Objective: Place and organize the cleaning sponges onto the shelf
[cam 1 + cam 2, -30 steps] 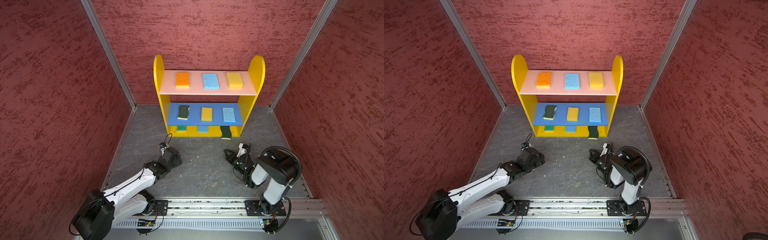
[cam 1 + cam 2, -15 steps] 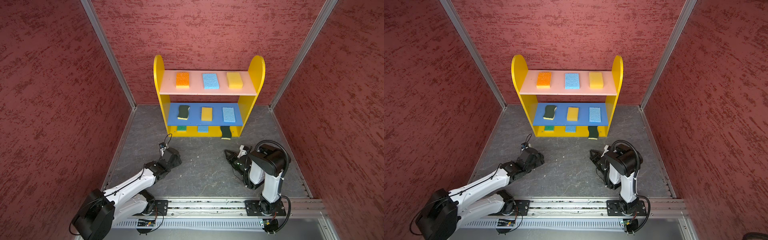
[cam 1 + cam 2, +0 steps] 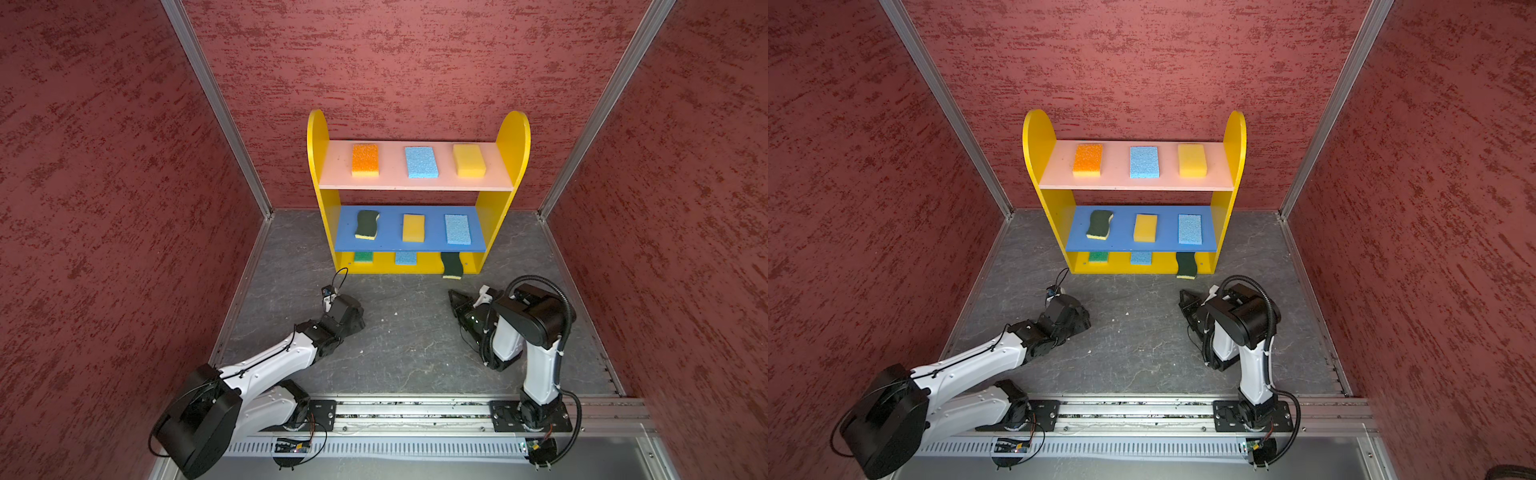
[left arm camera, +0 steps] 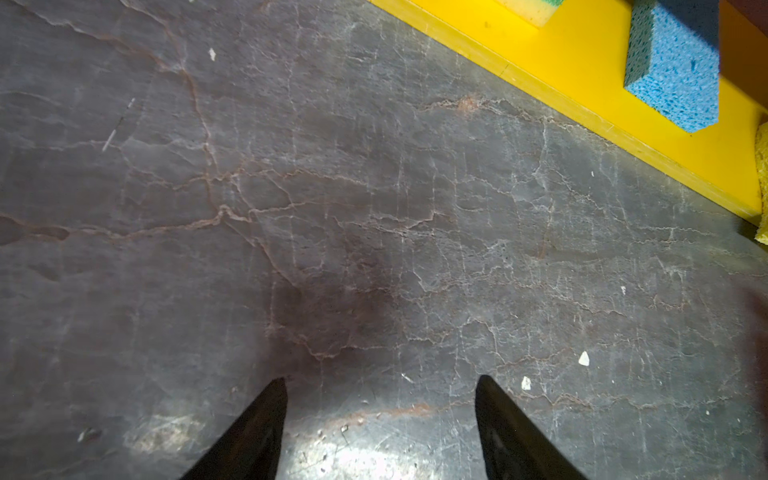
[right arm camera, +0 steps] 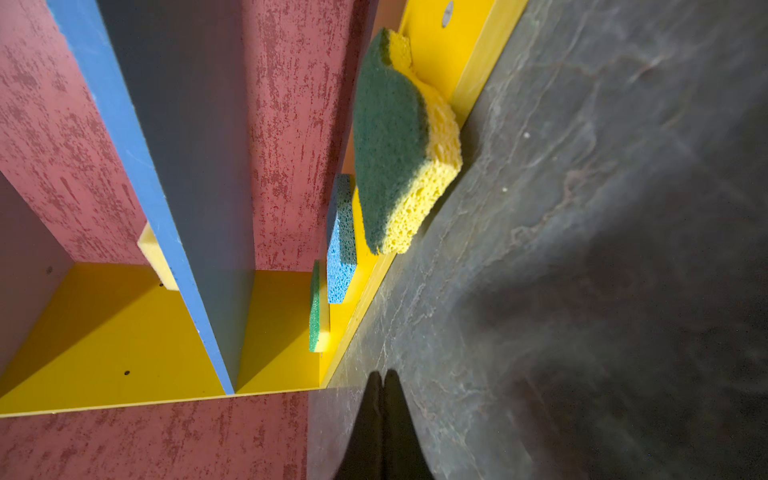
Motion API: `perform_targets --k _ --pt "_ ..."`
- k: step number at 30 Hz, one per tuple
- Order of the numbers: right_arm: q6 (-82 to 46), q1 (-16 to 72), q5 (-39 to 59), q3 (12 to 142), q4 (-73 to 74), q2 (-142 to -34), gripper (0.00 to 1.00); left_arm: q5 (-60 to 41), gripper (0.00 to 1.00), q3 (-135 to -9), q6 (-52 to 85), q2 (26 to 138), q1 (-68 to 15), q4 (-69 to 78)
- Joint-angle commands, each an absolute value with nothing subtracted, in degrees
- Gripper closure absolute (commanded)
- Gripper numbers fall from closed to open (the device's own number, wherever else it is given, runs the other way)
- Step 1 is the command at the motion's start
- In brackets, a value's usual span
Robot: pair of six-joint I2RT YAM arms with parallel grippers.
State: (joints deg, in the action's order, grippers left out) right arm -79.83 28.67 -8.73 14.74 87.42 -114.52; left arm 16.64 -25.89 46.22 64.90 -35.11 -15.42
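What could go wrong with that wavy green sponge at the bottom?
The wavy green sponge pokes out past the front edge of the shelf's yellow base, so it might slip off. The shut right gripper is close by and could bump it if it moves.

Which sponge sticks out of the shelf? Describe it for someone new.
Find the yellow-sided shelf at the back wall and drop to its yellow base. At the base's right end lies a wavy dark-green scourer. Unlike the green-topped sponge and blue sponge beside it, it juts past the front edge.
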Motion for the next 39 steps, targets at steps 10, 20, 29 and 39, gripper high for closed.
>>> perform_targets --k 10,20,29,39 --pt "-91.62 27.7 -13.93 16.37 93.34 -116.47 1.0 16.0 0.28 -27.96 45.7 67.19 -35.0 -12.75" --pt "-94.9 26.51 -14.85 19.2 92.19 -117.93 1.0 16.55 0.28 -27.86 45.42 65.4 -34.71 -14.01" --pt "-97.8 25.09 -13.1 22.24 85.93 -117.43 1.0 16.44 0.28 -28.19 45.61 65.26 -34.45 -14.16" --pt "-100.08 25.09 -12.34 20.74 84.77 -116.09 1.0 16.44 0.28 -28.37 45.8 65.13 -34.42 -14.37"
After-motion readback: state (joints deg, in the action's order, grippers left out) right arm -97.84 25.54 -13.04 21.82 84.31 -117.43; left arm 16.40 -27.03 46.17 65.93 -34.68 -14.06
